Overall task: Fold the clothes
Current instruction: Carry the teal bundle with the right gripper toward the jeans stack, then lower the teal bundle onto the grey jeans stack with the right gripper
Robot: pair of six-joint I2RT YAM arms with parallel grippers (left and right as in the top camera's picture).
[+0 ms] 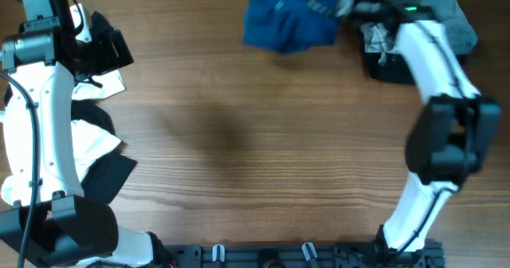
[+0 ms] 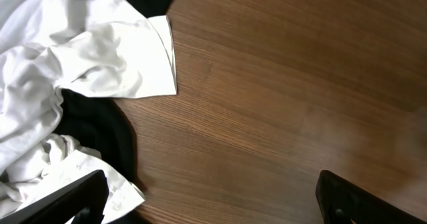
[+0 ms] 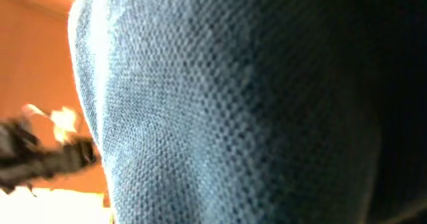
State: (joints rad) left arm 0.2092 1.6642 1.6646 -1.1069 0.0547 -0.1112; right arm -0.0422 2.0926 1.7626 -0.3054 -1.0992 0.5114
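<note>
Your right gripper held the crumpled teal shirt at the table's far edge. Its jaws were closed on the cloth. Your left gripper hung wide open over white garments. The sound move: keep hold of the shirt, then lower it toward centre.

shirt: table far edge, right of centre | cloth heap: left edge, beside left arm
</note>
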